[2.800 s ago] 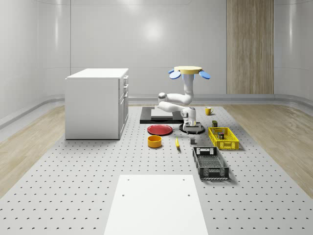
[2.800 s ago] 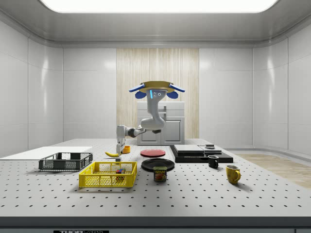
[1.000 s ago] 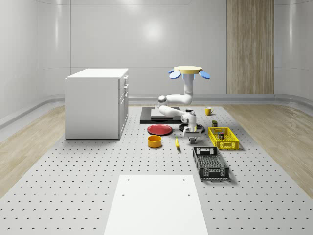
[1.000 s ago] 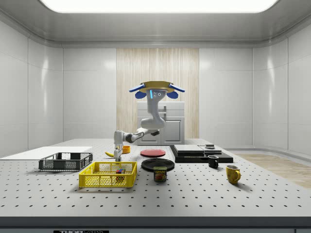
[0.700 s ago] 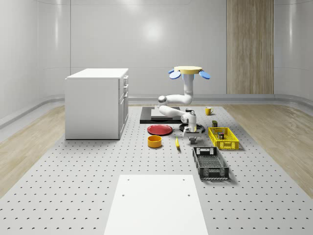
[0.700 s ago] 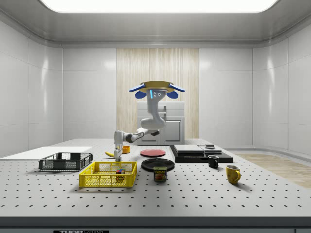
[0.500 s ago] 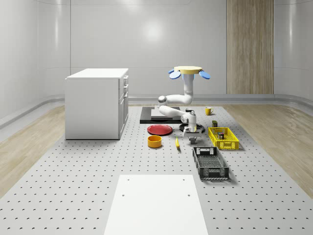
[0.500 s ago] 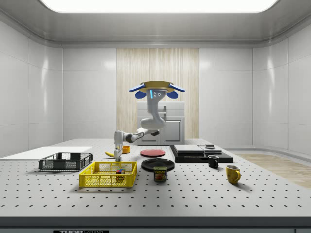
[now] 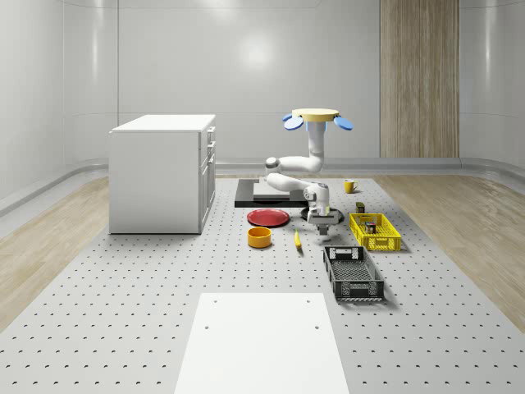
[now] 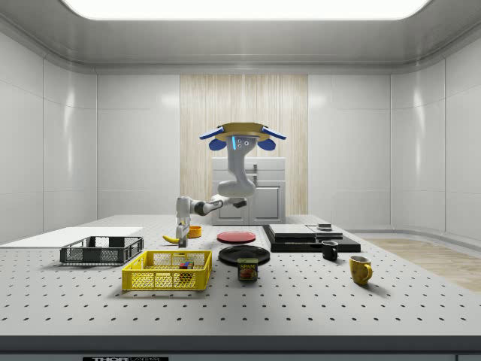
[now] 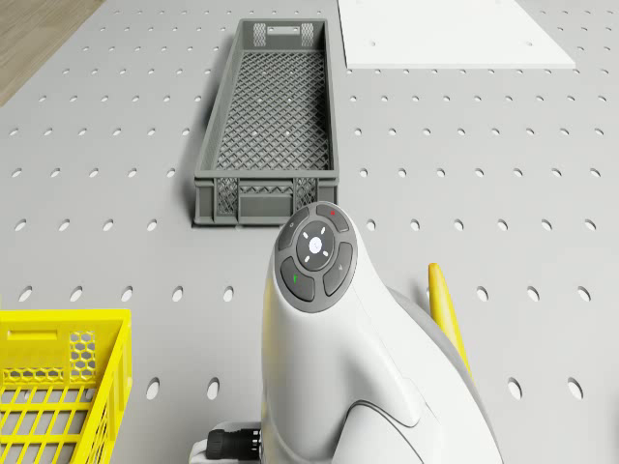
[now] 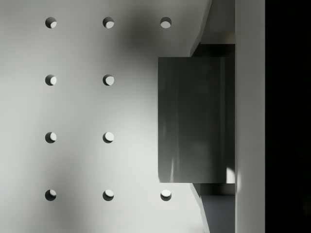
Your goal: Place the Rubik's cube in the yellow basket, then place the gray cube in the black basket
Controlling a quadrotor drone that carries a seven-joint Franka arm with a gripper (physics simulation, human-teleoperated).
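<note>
The gray cube [image 12: 194, 119] sits between my fingers in the wrist view, with its shadow thrown on the perforated table [image 12: 77, 107] below. My gripper [image 9: 322, 227] is shut on it and hangs a little above the table, between the banana [image 9: 297, 240] and the yellow basket [image 9: 375, 231]. The Rubik's cube [image 10: 184, 264] lies inside the yellow basket [image 10: 167, 271]. The black basket [image 9: 353, 272] stands just in front of the gripper, long and mesh-walled [image 11: 274, 116]. The drone [image 9: 314, 117] hovers high over the back of the table, with its arm reaching down and forward.
An orange bowl [image 9: 259, 237] and a red plate [image 9: 268, 217] lie toward the whole-scene view's left of the gripper. A white cabinet [image 9: 162, 172] stands farther left. A white board [image 9: 262, 341] covers the front. A can [image 10: 247, 268] and mugs [image 10: 360, 269] stand near the yellow basket.
The gripper, low on the table at the gray cube a second ago, has risen a little with the cube in it. The drone has climbed slightly.
</note>
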